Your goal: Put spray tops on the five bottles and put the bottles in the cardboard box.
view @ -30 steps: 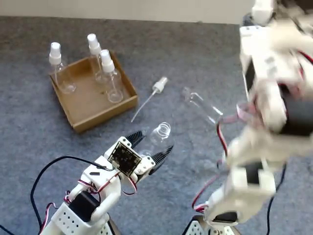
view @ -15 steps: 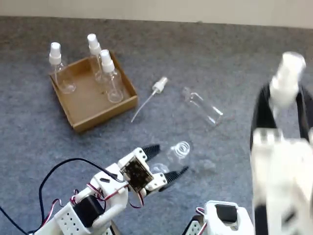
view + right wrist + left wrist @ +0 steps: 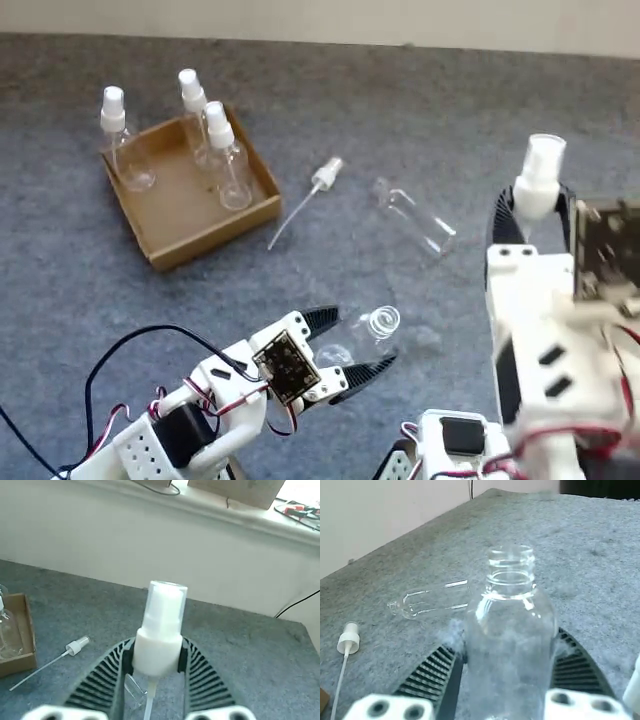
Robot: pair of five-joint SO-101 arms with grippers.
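You are working over a grey, fuzzy carpet (image 3: 420, 110) that runs back to a plain pale wall (image 3: 75, 540). A light ledge (image 3: 235, 512) tops that wall, and a black cable (image 3: 297, 605) hangs down it. The light is soft and even.

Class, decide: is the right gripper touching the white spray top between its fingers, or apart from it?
Touching. The right wrist view shows the right gripper closed on the spray top, both fingers pressed against its collar with no gap.
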